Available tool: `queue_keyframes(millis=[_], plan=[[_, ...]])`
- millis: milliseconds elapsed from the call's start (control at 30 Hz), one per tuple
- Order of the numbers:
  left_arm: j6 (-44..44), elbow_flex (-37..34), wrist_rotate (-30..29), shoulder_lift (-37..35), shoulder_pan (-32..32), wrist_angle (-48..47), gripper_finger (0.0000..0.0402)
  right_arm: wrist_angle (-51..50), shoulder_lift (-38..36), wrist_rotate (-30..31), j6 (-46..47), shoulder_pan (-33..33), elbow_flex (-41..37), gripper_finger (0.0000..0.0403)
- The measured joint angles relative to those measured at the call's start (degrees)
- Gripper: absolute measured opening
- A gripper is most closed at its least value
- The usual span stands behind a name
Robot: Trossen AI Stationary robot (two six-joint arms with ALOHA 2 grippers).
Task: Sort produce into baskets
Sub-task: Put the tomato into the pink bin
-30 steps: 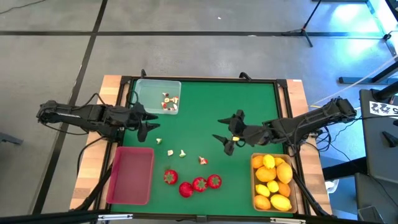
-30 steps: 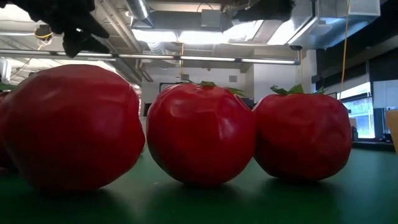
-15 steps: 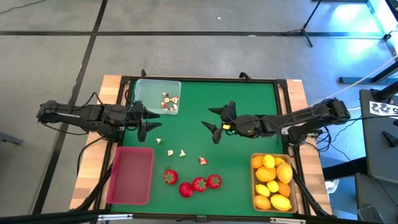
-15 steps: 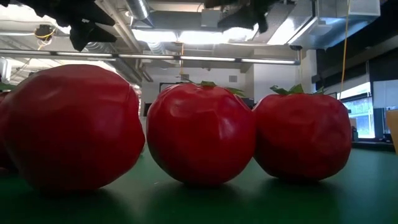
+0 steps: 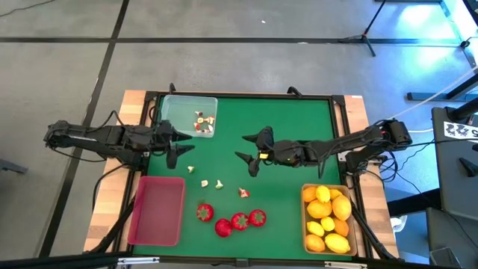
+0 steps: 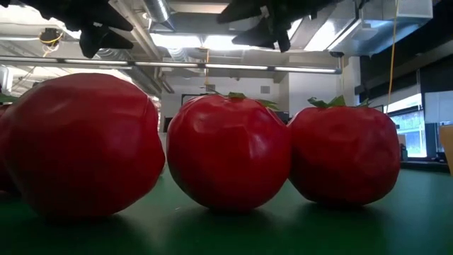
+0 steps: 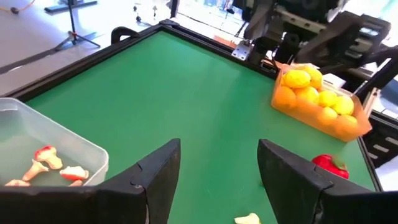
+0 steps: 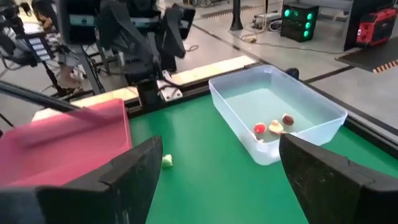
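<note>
Several red tomatoes [image 5: 231,220] lie on the green mat near the front edge and fill the low view [image 6: 228,152]. Small white-and-red bits [image 5: 218,184] lie scattered on the mat; more lie in the clear basket [image 5: 179,112] at the far left. The red basket [image 5: 158,211] stands front left. The tan basket [image 5: 308,224] at front right holds lemons and oranges. My left gripper [image 5: 175,149] hangs open beside the clear basket. My right gripper [image 5: 248,155] hangs open above the mat's middle. Neither has anything between its fingers.
A raised dark frame [image 5: 246,96] borders the mat, with wooden table edges outside it. The stretch of mat [image 7: 186,93] between the two grippers is bare. Beyond the table stand equipment stands and a black cart [image 5: 455,157].
My right gripper has travelled toward the table's left edge, from near the tan basket to above the mat's middle. It has sunk a little and stayed open. In the low view it has come into sight at the top.
</note>
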Motion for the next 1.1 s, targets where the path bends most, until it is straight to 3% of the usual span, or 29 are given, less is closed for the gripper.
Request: queue_keyframes(millis=[300, 533, 867, 1100], plan=[[1.01, 0.0, -4.98, 2.22, 0.02, 0.11, 0.021, 1.49, 0.87, -3.33, -2.76, -4.39, 0.02, 0.0319], [2.0, 0.0, -5.09, 3.27, 0.02, 0.91, 0.021, -4.5, 0.84, -6.17, -0.04, -5.64, 0.02, 0.0319], [3.39, 0.0, -5.09, 3.29, 0.02, 0.78, 0.021, -4.46, 1.74, -9.56, 6.0, -5.55, 0.02, 0.0319], [3.91, 0.0, -5.09, 3.29, 0.02, 1.02, 0.021, -5.0, 1.71, -15.9, 3.12, -5.55, 0.02, 0.0319]])
